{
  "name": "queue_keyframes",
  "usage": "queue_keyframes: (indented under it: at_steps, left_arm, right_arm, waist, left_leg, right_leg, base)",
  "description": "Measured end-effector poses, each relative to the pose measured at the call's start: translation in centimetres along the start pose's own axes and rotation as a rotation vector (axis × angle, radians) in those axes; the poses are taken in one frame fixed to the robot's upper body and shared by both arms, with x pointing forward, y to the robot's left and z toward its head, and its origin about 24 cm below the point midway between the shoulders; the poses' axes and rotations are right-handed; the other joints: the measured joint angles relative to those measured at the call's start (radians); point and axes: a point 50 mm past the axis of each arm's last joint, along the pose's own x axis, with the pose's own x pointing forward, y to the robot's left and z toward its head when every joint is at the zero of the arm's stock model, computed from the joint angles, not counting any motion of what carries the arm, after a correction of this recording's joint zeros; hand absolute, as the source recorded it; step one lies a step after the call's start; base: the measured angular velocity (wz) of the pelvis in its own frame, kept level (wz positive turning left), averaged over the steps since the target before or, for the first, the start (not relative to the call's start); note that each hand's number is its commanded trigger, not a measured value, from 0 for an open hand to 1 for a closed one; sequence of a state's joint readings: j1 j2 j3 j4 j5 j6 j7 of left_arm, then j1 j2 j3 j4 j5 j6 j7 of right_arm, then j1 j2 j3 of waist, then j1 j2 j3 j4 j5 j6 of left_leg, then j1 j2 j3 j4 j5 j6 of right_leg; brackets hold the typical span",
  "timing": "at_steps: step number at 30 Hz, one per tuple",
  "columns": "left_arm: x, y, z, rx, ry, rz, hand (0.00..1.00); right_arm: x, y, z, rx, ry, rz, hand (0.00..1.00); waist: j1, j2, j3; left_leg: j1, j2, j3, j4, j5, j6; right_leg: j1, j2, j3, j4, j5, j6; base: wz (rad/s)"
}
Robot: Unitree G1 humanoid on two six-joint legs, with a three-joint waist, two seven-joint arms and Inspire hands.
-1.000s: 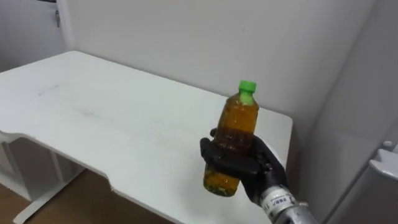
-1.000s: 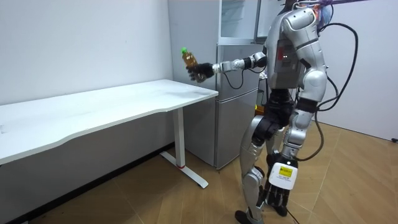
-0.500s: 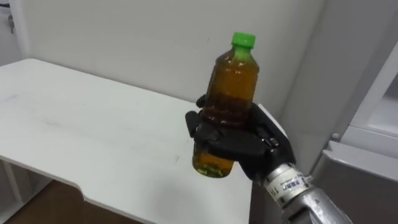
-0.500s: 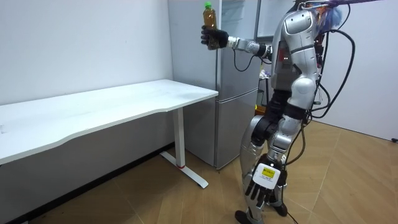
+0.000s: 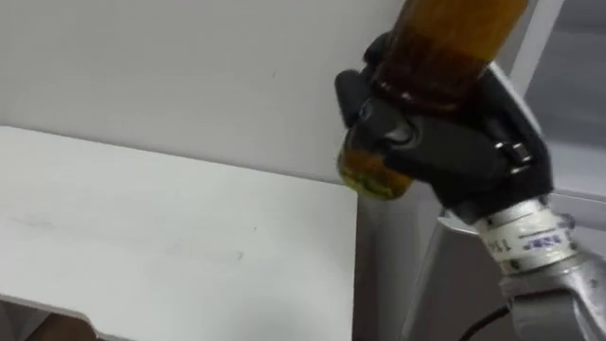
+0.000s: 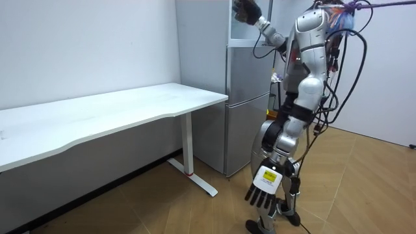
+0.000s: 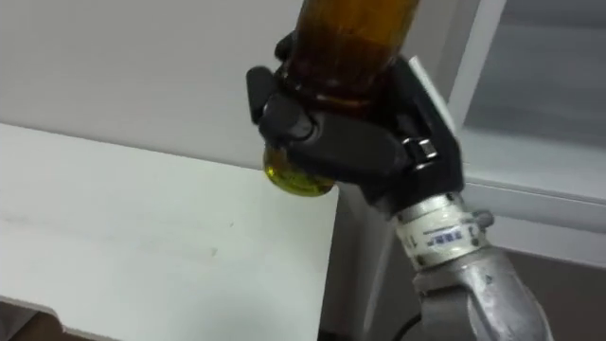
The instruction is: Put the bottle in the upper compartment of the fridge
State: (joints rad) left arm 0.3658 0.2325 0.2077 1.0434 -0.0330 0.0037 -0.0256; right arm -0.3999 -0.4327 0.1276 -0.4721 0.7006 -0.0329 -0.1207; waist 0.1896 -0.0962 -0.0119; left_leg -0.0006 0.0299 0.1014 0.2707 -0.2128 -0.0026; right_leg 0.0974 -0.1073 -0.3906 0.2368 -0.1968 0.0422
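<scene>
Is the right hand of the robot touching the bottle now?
Touching. The left eye view shows the right hand curled round the lower part of the bottle, with no gap between them.

My right hand is matt black and plastic-looking, its fingers curled round a glossy clear plastic bottle. Below my fingers the white table looks smooth and matt; just beyond them the fridge is smooth, grey, metal-looking.

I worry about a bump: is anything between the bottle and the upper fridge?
Nothing visible. The right hand holds the bottle up at the upper fridge, whose front looks open; the left hand hangs low.
</scene>
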Motion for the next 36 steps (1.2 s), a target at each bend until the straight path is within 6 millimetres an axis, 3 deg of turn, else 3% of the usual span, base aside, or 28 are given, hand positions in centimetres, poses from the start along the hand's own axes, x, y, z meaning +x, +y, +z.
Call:
queue_keyframes:
  at_steps: [5, 8, 13, 23, 28, 33, 36]
  left_arm:
    - [0.0, -0.2, -0.2, -0.010, 0.007, -0.003, 0.00]
    - [0.0, -0.4, -0.3, -0.014, 0.009, -0.008, 0.00]
    - [0.0, -0.6, -0.4, -0.021, 0.012, -0.014, 0.00]
    - [-0.2, -0.6, -1.8, -0.061, 0.066, -0.007, 0.00]
    - [-0.2, -0.7, -2.1, -0.062, 0.080, -0.009, 0.00]
    - [-0.2, -0.6, -2.1, -0.063, 0.081, -0.004, 0.00]
    - [-0.2, -0.6, -2.1, -0.067, 0.078, -0.001, 0.00]
  right_arm:
    - [-0.6, -0.9, 0.9, -0.050, -0.009, -0.011, 1.00]
    - [-1.1, -1.9, 1.1, -0.066, -0.008, -0.063, 1.00]
    - [-2.1, -3.3, 1.4, -0.095, -0.005, -0.142, 1.00]
    - [-2.7, -6.2, 4.0, -0.192, -0.093, -0.294, 1.00]
    - [-2.8, -6.6, 4.0, -0.215, -0.098, -0.341, 1.00]
    - [-3.0, -7.7, 3.7, -0.198, -0.078, -0.408, 1.00]
    - [-3.2, -8.9, 2.8, -0.151, -0.026, -0.448, 1.00]
  waist:
    - [-0.045, -0.013, 0.0041]
    - [-0.055, -0.020, 0.0079]
    - [-0.076, -0.018, 0.0086]
    - [-0.130, -0.016, 0.0056]
    - [-0.135, -0.021, 0.0074]
    - [-0.130, -0.046, 0.0157]
    - [-0.127, -0.061, 0.0067]
  left_leg:
    - [0.034, 0.005, 0.015, -0.018, 0.000, -0.003]
    - [0.037, 0.008, 0.026, -0.018, -0.001, -0.004]
    - [0.037, 0.010, 0.035, -0.017, -0.003, -0.004]
    - [0.033, 0.010, 0.038, -0.022, -0.002, -0.004]
    - [0.048, 0.012, 0.042, -0.034, -0.003, -0.006]
    - [0.048, 0.012, 0.042, -0.032, -0.002, -0.006]
    - [0.042, 0.011, 0.040, -0.029, -0.003, -0.007]
  right_leg:
    - [0.019, 0.004, 0.015, -0.002, 0.000, 0.000]
    - [0.018, 0.006, 0.026, -0.002, 0.000, 0.000]
    - [0.013, 0.006, 0.032, -0.001, 0.000, 0.000]
    - [0.012, 0.010, 0.032, -0.015, 0.001, -0.002]
    - [0.019, 0.012, 0.035, -0.017, 0.001, -0.002]
    - [0.017, 0.012, 0.035, -0.017, 0.001, -0.002]
    - [0.013, 0.012, 0.035, -0.017, 0.001, -0.002]
  base:
    - [-0.11]
    - [-0.09]
    - [-0.05]
    - [0.00]
    - [-0.03]
    - [0.00]
    - [0.01]
